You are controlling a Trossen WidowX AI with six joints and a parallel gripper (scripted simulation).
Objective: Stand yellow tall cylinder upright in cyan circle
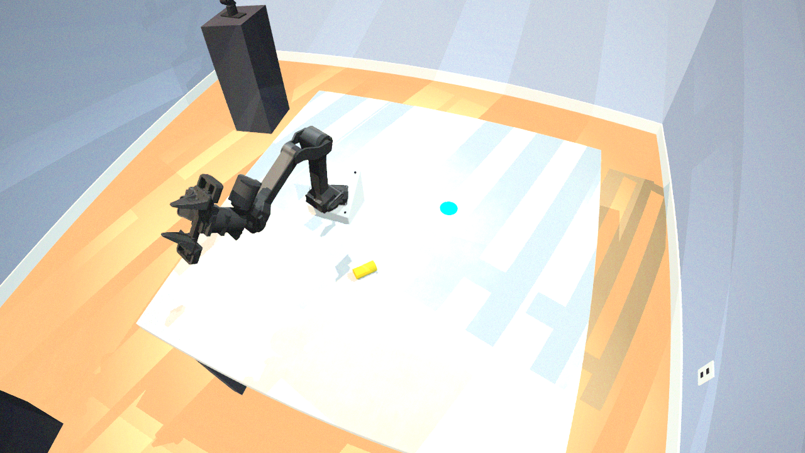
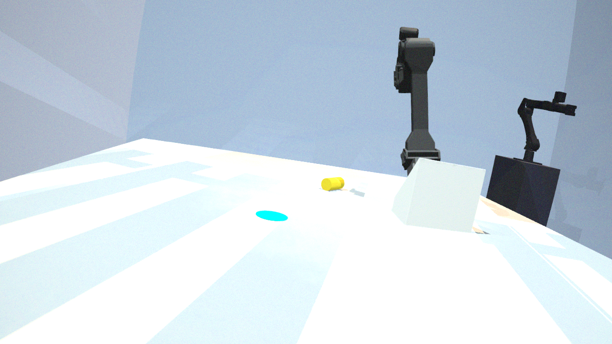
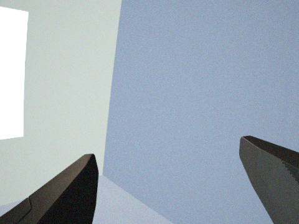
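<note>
Out past the bench (image 1: 394, 349) edge, claw (image 1: 187, 225) hung apart and empty. Yellow cylinder (image 1: 364, 269) lay flat, well apart from cyan circle (image 1: 448, 208). Basically nothing done yet.

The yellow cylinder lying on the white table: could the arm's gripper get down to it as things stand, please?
Probably yes. The yellow cylinder lies alone with nothing over or beside it, and the gripper is open and holds nothing, though it is raised off to the side and pointing away.
</note>
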